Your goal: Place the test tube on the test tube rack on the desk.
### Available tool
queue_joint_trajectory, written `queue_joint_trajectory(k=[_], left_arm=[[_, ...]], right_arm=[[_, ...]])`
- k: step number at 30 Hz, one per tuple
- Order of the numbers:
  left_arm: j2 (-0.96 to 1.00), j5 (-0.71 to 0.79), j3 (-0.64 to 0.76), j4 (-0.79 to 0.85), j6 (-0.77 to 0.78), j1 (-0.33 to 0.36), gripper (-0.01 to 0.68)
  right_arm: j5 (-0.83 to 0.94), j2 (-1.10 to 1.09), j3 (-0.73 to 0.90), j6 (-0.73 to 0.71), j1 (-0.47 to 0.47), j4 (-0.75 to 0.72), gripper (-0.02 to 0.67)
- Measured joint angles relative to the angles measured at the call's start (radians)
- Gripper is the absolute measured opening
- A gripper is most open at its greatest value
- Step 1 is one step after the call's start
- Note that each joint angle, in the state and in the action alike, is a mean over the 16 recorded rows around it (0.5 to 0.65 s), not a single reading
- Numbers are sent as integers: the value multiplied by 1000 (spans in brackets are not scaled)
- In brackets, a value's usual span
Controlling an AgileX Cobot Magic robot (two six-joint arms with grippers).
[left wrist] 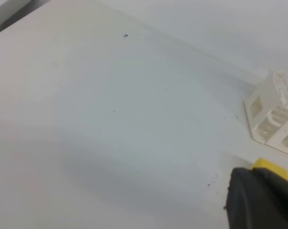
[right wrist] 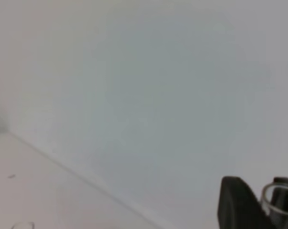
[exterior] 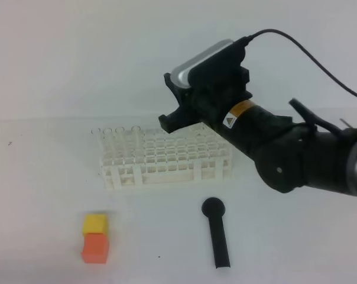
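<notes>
While the right arm's black gripper (exterior: 174, 121) hangs over the rear right part of the white plastic test tube rack (exterior: 166, 158), a rectangular grid of small square holes on legs, that rack stands on the plain white desk (exterior: 42, 177) close to the pale wall. In the right wrist view the open round rim of a thin clear glass test tube (right wrist: 277, 200) sits tight between two dark fingers (right wrist: 237, 205) at the bottom right corner, so the right tool is clenched on the tube, held upright above the rack; from the high view the tube itself is hidden behind the gripper body. A few clear rims of other tubes (exterior: 116, 131) stand along the rack's back left edge, and one such rim shows at the bottom left of the right wrist view.

In front of the rack, toward its right end, lies a black round-headed stick (exterior: 217, 234) flat on the desk, head toward the rack. In front of the rack's left end and well apart from it, a small yellow cube (exterior: 94, 223) touches a small orange cube (exterior: 96, 248), the orange one farther from the rack.

At the left wrist view's lower right corner a black part of the left gripper (left wrist: 261, 200) shows, fully clenched with nothing seen in it, the rack's corner beyond it.
</notes>
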Motion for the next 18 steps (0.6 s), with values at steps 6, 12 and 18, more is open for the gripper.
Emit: queue_joint_trajectory(k=[6, 12, 18], left_arm=[[0, -2, 0, 37, 0, -3, -1], [1, -4, 0, 66, 0, -16, -1], [2, -4, 0, 76, 0, -30, -1]], right_arm=[[-78, 119, -95, 41, 17, -9, 120], [-115, 181, -129, 68, 37, 4, 120], [-119, 196, -134, 100, 57, -7, 120]])
